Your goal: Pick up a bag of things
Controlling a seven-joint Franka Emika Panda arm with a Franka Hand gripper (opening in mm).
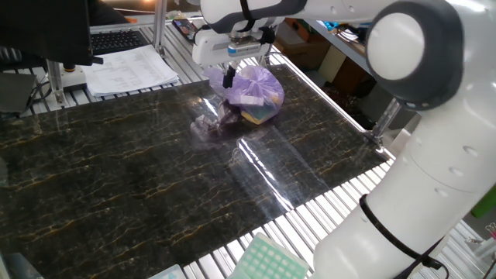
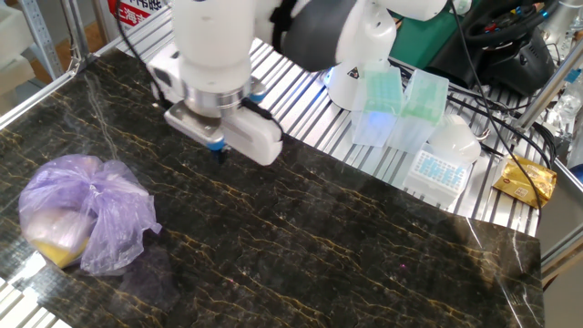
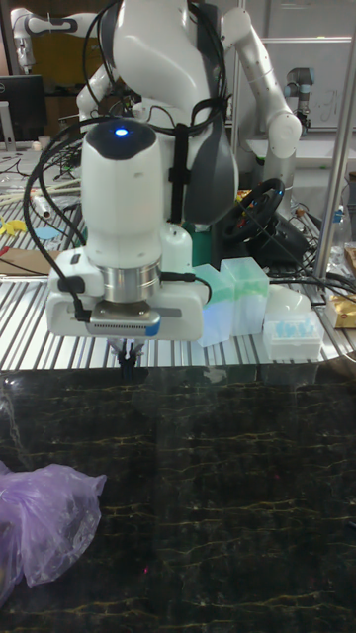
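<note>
The bag of things [image 1: 257, 90] is a lumpy lilac plastic bag with white and yellow items showing through. It lies near the far edge of the dark marble-patterned table [image 1: 139, 178]. It also shows in the other fixed view [image 2: 80, 213] and the tall fixed view [image 3: 42, 522]. My gripper [image 2: 217, 150] hangs above the table, apart from the bag and holding nothing. Its dark fingertips [image 3: 129, 364] are close together. In one fixed view the gripper [image 1: 229, 78] sits just at the bag's left edge.
A small clear plastic wad [image 1: 207, 125] lies beside the bag. Green and white tip boxes [image 2: 401, 105] and a yellow packet [image 2: 523, 179] stand on the slatted rails behind the table. Papers [image 1: 132, 68] and a keyboard lie beyond the far edge.
</note>
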